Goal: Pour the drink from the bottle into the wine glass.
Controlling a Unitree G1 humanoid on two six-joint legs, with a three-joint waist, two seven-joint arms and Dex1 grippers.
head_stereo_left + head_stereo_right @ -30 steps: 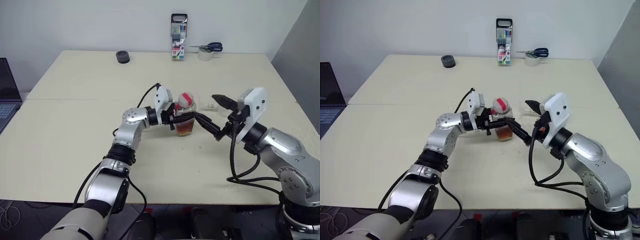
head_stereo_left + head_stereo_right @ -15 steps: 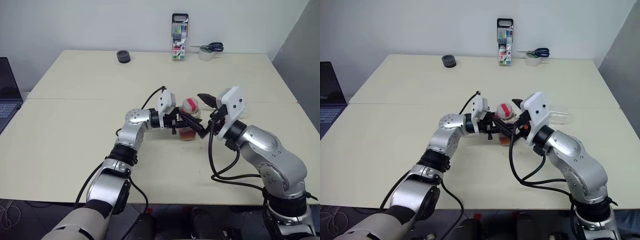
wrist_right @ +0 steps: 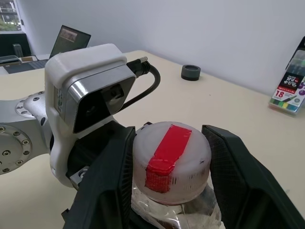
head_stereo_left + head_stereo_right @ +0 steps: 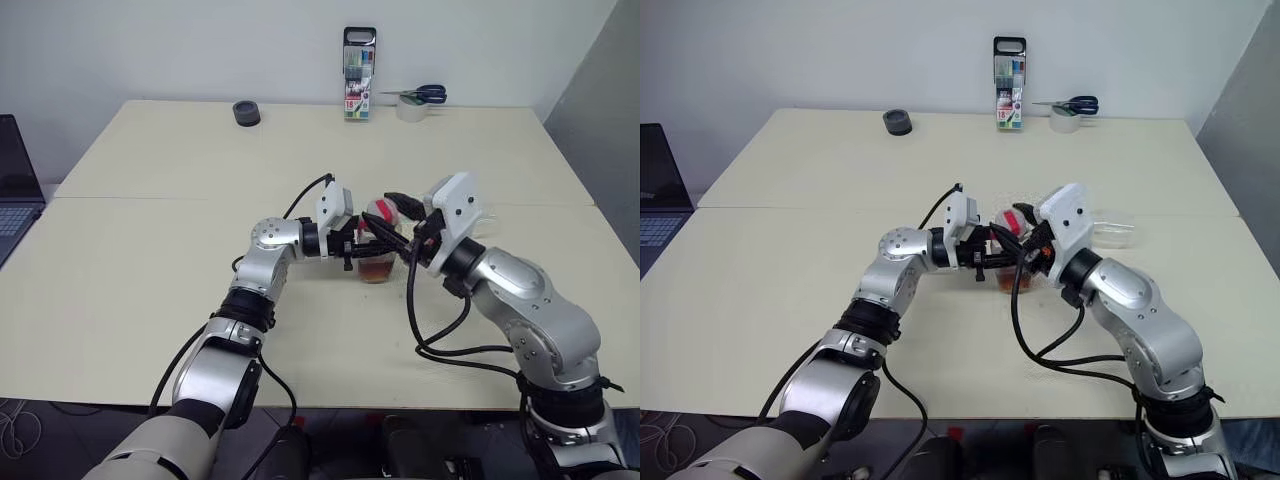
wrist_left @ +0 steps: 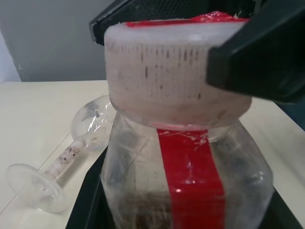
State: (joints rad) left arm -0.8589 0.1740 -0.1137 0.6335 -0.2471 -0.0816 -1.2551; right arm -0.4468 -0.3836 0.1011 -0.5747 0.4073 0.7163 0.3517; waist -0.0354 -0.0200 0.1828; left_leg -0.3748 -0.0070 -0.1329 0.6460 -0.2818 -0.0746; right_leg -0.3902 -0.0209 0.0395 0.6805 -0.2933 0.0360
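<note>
A: The surface (image 4: 150,260) carries everything; where is the bottle (image 4: 377,255)?

B: Mid-surface, upright, its body clamped by the left end effector (image 4: 362,247). The glass (image 5: 71,152) lies on its side just beyond the bottle.

A: And the right end effector (image 3: 171,167)?

B: Its fingers bracket the cap (image 3: 170,160), one each side, narrow but seemingly not yet pinching. It should close squarely, then twist while the left holds firm, so the drink (image 4: 377,268) doesn't slosh. The glass needs standing upright before pouring.

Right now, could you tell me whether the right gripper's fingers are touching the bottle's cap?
Cannot tell. In the right wrist view the right gripper has a finger on each side of the cap, very close, but the view does not settle contact or gap.
</note>
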